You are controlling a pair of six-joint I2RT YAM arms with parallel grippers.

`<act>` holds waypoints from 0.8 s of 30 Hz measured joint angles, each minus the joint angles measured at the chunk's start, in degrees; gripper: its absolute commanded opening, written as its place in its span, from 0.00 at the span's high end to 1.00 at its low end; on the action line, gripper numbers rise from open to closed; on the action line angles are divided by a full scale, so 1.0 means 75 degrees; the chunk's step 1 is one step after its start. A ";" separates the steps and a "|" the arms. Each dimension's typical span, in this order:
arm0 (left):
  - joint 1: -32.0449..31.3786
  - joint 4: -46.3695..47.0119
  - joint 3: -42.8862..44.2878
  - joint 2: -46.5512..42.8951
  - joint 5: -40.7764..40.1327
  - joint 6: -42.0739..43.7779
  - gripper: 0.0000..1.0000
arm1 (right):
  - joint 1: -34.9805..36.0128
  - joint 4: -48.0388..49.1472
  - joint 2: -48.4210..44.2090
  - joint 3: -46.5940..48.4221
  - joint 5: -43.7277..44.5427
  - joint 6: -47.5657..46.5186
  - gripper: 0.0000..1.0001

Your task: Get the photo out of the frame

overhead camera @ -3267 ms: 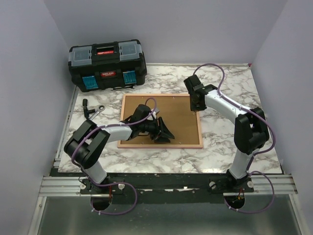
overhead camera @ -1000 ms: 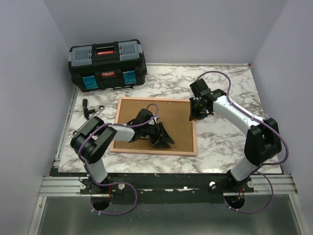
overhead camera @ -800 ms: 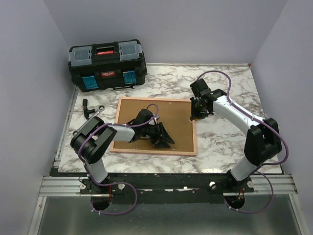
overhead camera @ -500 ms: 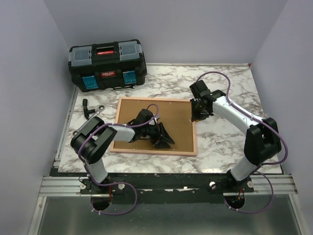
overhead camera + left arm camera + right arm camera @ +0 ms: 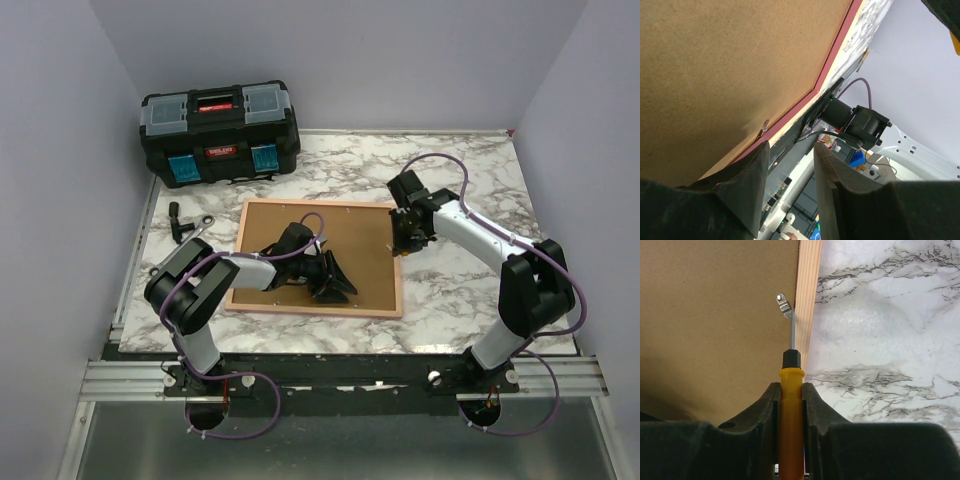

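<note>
Right gripper (image 5: 791,390) is clamped tight on a yellow screwdriver (image 5: 791,420), whose tip sits straight ahead of the jaws at the metal clip (image 5: 784,305) on the frame (image 5: 807,300) edge. Left gripper (image 5: 790,160) has its jaws apart with nothing between them, and the brown backing board (image 5: 715,65) is right in front.

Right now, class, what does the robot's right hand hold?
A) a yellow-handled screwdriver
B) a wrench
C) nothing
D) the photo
A: in the right wrist view the right hand is clamped on a yellow-handled screwdriver, whose tip sits at a metal clip by the edge of the frame.
</note>
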 measured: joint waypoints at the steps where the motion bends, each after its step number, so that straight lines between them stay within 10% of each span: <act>1: 0.0000 0.0000 0.0000 0.0000 0.0003 -0.0003 0.59 | 0.0000 0.0009 0.0000 -0.0009 -0.0032 -0.0006 0.99; 24: 0.0000 0.0050 0.0000 0.0000 0.0003 -0.0006 0.55 | 0.0000 0.0009 -0.0428 -0.0035 -0.0627 0.0009 0.99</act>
